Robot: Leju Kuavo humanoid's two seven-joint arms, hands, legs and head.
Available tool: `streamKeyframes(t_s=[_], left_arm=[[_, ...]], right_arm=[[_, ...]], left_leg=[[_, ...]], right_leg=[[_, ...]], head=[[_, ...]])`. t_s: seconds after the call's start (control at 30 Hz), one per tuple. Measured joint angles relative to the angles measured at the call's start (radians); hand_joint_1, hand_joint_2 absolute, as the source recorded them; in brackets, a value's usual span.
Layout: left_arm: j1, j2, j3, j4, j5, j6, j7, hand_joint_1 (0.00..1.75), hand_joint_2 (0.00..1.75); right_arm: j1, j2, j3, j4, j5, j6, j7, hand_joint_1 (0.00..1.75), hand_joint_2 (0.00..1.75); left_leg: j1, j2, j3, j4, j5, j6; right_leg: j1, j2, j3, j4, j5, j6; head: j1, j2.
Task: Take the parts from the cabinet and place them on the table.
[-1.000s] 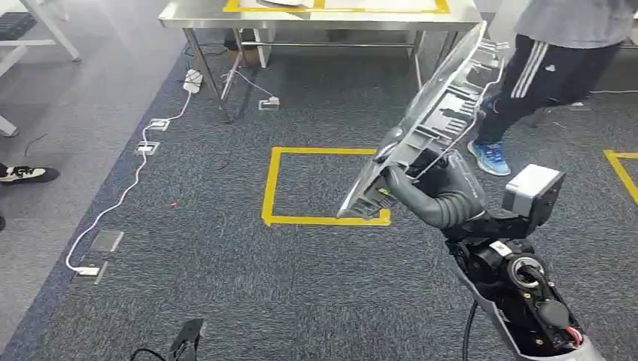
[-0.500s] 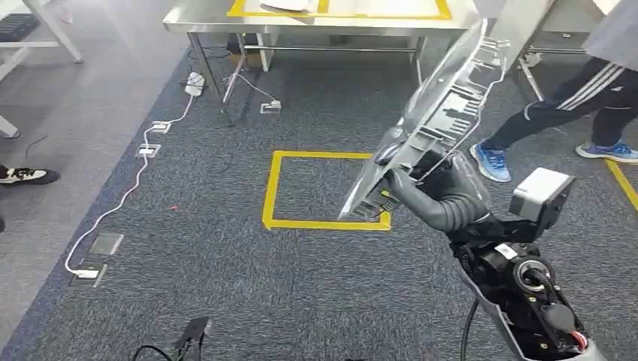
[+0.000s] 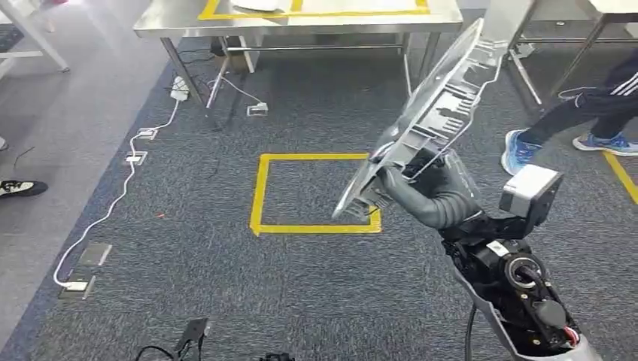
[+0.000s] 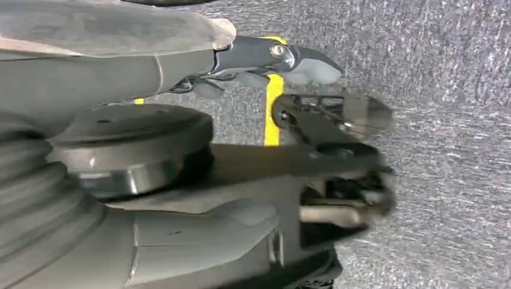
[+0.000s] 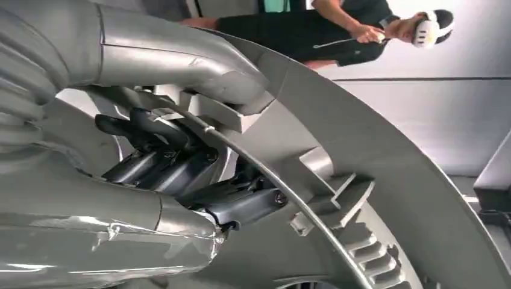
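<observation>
My right hand grips the lower end of a long grey ribbed plastic part, which slants up and away toward the table. In the right wrist view the dark fingers curl round a rib of the curved part. The steel table stands ahead at the top, marked with a yellow tape frame, and a pale part lies on it. My left hand hangs over the carpet, fingers stretched out, with nothing in it.
A yellow tape square marks the grey carpet ahead. White cables and floor sockets run along the left. A person's legs step at the right, beside another table leg. A shoe shows at far left.
The whole picture has shifted, so the camera has moved and turned a little. The person has walked off to the right. My right hand still holds the part the same way.
</observation>
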Motion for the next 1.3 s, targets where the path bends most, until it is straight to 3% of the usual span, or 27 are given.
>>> streamKeyframes(t_s=[0.07,0.1,0.13,0.17,0.23,0.27,0.3,0.37,0.43,0.47,0.5,0.57,0.6,0.63,0.67,0.7,0.73,0.8,0.83,0.93,0.97,1.0,1.03,1.1,1.13,1.17,1.3], left_arm=[[-0.001,0.000,0.000,0.000,0.000,0.000,0.000,0.00,1.75],[0.000,0.002,0.000,0.000,0.000,0.000,0.000,0.00,1.75],[0.001,0.010,0.000,0.000,0.000,0.000,0.000,0.00,1.75],[-0.002,0.008,0.000,0.000,0.000,0.000,0.000,0.00,1.75],[-0.002,0.007,-0.001,0.000,0.000,0.000,0.002,0.00,1.75],[-0.003,0.006,-0.001,0.000,0.000,0.000,0.003,0.00,1.75],[-0.003,0.006,-0.001,0.000,0.000,0.000,0.003,0.00,1.75],[-0.002,0.006,-0.001,0.000,-0.002,0.000,0.002,0.00,1.75],[0.001,0.003,-0.001,0.000,-0.002,-0.001,0.003,0.00,1.75],[0.004,0.000,-0.001,0.000,-0.002,-0.001,0.003,0.00,1.75],[0.005,0.000,-0.001,0.000,-0.002,-0.001,0.003,0.00,1.75],[0.004,-0.002,-0.001,0.000,-0.002,-0.001,0.002,0.00,1.75],[0.003,-0.002,-0.001,0.000,-0.002,-0.001,0.002,0.00,1.75],[0.004,0.000,-0.001,0.000,-0.002,-0.001,0.002,0.00,1.75],[0.001,0.000,-0.001,0.000,-0.002,-0.001,0.002,0.00,1.75],[-0.001,-0.001,-0.001,0.000,-0.002,-0.001,0.000,0.00,1.75],[-0.001,-0.002,-0.001,0.000,-0.002,-0.001,0.000,0.00,1.75],[-0.001,0.000,-0.001,0.000,-0.002,-0.001,0.000,0.00,1.75],[-0.002,-0.001,-0.001,0.000,-0.002,0.000,0.000,0.00,1.75],[-0.003,-0.001,-0.001,0.000,-0.002,0.000,0.000,0.00,1.75],[-0.001,-0.001,-0.001,0.000,-0.002,0.000,0.000,0.00,1.75],[0.001,-0.001,-0.001,0.000,-0.002,0.000,0.000,0.00,1.75],[0.000,-0.001,-0.001,0.000,-0.002,0.000,0.000,0.00,1.75],[-0.001,0.000,-0.001,0.000,-0.002,0.000,0.000,0.00,1.75],[0.000,0.000,-0.001,0.000,-0.002,0.000,0.000,0.00,1.75],[-0.001,0.000,-0.001,0.000,-0.003,0.000,0.000,0.00,1.75],[-0.001,-0.001,-0.001,0.000,-0.002,-0.001,0.000,0.00,1.75]], right_arm=[[-0.001,0.000,0.000,-0.003,0.000,0.000,-0.001,1.75,1.75],[-0.001,0.000,0.000,-0.004,0.000,0.000,-0.001,1.75,1.75],[-0.002,0.000,0.000,-0.004,0.000,0.000,-0.002,1.75,1.75],[-0.001,0.000,0.000,-0.004,0.000,0.000,-0.002,1.75,1.75],[-0.002,0.000,0.000,-0.004,0.000,0.000,0.000,1.75,1.75],[-0.002,0.000,0.000,-0.006,0.000,0.000,0.000,1.75,1.75],[-0.001,0.000,-0.001,-0.007,0.000,0.000,0.000,1.75,1.75],[-0.004,0.000,-0.001,-0.007,0.000,0.000,-0.002,1.75,1.75],[0.002,-0.002,-0.001,-0.006,0.000,0.000,0.000,1.75,1.75],[0.005,-0.002,-0.001,-0.006,0.000,0.002,0.001,1.75,1.75],[0.009,-0.002,-0.001,-0.004,0.000,0.002,0.002,1.75,1.75],[0.008,-0.002,-0.001,-0.004,0.000,0.003,0.002,1.75,1.75],[0.006,-0.002,-0.001,-0.004,0.000,0.004,0.002,1.75,1.75],[0.005,-0.002,0.000,-0.002,0.003,0.006,0.003,1.75,1.75],[0.000,-0.002,0.000,-0.004,0.003,0.007,0.001,1.75,1.75],[-0.001,-0.002,0.000,-0.003,0.004,0.009,0.002,1.75,1.75],[-0.001,-0.002,0.000,-0.003,0.004,0.009,0.003,1.75,1.75],[-0.002,-0.002,0.000,-0.003,0.004,0.009,0.004,1.75,1.75],[-0.003,-0.002,0.000,-0.003,0.004,0.010,0.003,1.75,1.75],[-0.006,-0.002,0.000,-0.002,0.004,0.013,0.001,1.75,1.75],[-0.004,-0.002,0.000,0.000,0.004,0.014,0.001,1.75,1.75],[-0.003,-0.002,0.001,0.001,0.004,0.014,0.002,1.75,1.75],[-0.003,-0.002,0.001,0.002,0.004,0.015,0.002,1.75,1.75],[-0.006,-0.002,0.000,0.002,0.004,0.016,0.001,1.75,1.75],[-0.007,-0.002,0.000,0.002,0.004,0.016,0.001,1.75,1.75],[-0.009,-0.002,0.000,0.002,0.004,0.017,0.000,1.75,1.75],[-0.010,-0.002,0.001,0.002,0.004,0.023,0.003,1.75,1.75]], left_leg=[[-0.015,0.000,0.060,-0.183,0.128,0.030],[-0.027,0.000,0.083,-0.267,0.165,0.049],[-0.030,0.002,0.103,-0.265,0.147,0.060],[-0.034,0.001,0.108,-0.287,0.143,0.061],[-0.038,0.000,0.111,-0.296,0.128,0.062],[-0.027,0.001,0.128,-0.323,0.124,0.060],[-0.022,0.001,0.147,-0.340,0.124,0.055],[-0.021,0.000,0.167,-0.353,0.118,0.059],[-0.021,-0.001,0.183,-0.352,0.103,0.059],[-0.021,-0.002,0.192,-0.351,0.096,0.058],[-0.020,-0.004,0.203,-0.349,0.087,0.056],[-0.017,-0.007,0.227,-0.340,0.065,0.048],[-0.015,-0.007,0.238,-0.334,0.053,0.043],[-0.018,-0.009,0.236,-0.335,0.047,0.036],[-0.021,-0.009,0.229,-0.320,0.044,0.031],[-0.018,-0.007,0.223,-0.321,0.045,0.028],[-0.019,-0.007,0.223,-0.324,0.045,0.026],[-0.017,-0.005,0.220,-0.311,0.031,0.015],[-0.018,-0.003,0.199,-0.266,0.014,0.007],[-0.010,-0.001,0.048,-0.019,-0.064,-0.006],[-0.008,-0.001,0.007,0.030,-0.062,-0.008],[-0.007,-0.001,-0.003,0.019,-0.032,-0.007],[-0.006,-0.001,0.011,-0.036,0.017,-0.005],[-0.006,0.000,0.083,-0.225,0.136,0.002],[-0.006,0.002,0.103,-0.285,0.152,0.007],[-0.013,0.000,0.122,-0.306,0.132,0.011],[-0.008,-0.001,0.131,-0.316,0.116,0.030]], right_leg=[[0.008,0.001,0.023,-0.002,-0.016,-0.001],[0.008,0.001,0.033,-0.004,-0.024,0.000],[0.015,0.001,0.031,-0.008,-0.029,0.005],[0.002,0.002,0.030,-0.010,-0.030,0.009],[0.003,-0.001,0.034,-0.020,-0.034,0.019],[0.012,-0.002,0.046,-0.030,-0.039,0.025],[0.008,-0.006,0.042,-0.014,-0.047,0.028],[0.008,-0.006,-0.019,0.111,-0.103,0.030],[0.006,-0.006,-0.119,0.273,-0.147,0.037],[0.005,-0.006,-0.145,0.299,-0.135,0.041],[0.003,-0.008,-0.150,0.274,-0.092,0.046],[-0.004,-0.009,-0.103,0.111,0.044,0.053],[-0.007,-0.011,-0.081,0.027,0.088,0.055],[-0.001,-0.009,-0.069,0.032,0.070,0.054],[-0.001,-0.007,-0.057,-0.003,0.059,0.046],[0.002,-0.003,-0.062,0.003,0.053,0.029],[0.004,-0.002,-0.062,0.003,0.050,0.025],[-0.006,-0.002,-0.049,-0.007,0.049,0.015],[-0.007,-0.003,-0.042,-0.010,0.045,0.009],[-0.007,-0.007,-0.033,-0.011,0.035,0.001],[-0.008,-0.007,-0.028,-0.011,0.030,0.000],[-0.008,-0.006,-0.020,-0.011,0.024,0.001],[-0.009,-0.005,-0.011,-0.011,0.018,0.004],[-0.011,-0.004,0.013,-0.011,0.002,0.011],[-0.010,-0.004,0.014,-0.012,-0.006,0.016],[-0.003,0.000,0.016,-0.010,-0.013,0.025],[-0.008,-0.004,0.026,-0.021,-0.027,0.046]], head=[[-0.007,0.000],[-0.009,0.000],[0.000,0.000],[-0.003,0.000],[-0.011,0.000],[-0.011,0.000],[-0.008,0.000],[0.006,0.000],[0.013,0.000],[0.015,0.000],[0.018,0.000],[0.022,0.000],[0.024,0.000],[0.024,0.000],[0.025,0.000],[0.026,0.000],[0.022,0.000],[0.025,0.000],[0.019,0.000],[0.008,0.000],[0.007,0.000],[0.002,0.000],[0.000,0.000],[-0.006,0.000],[-0.010,0.000],[-0.014,0.000],[-0.002,0.000]])
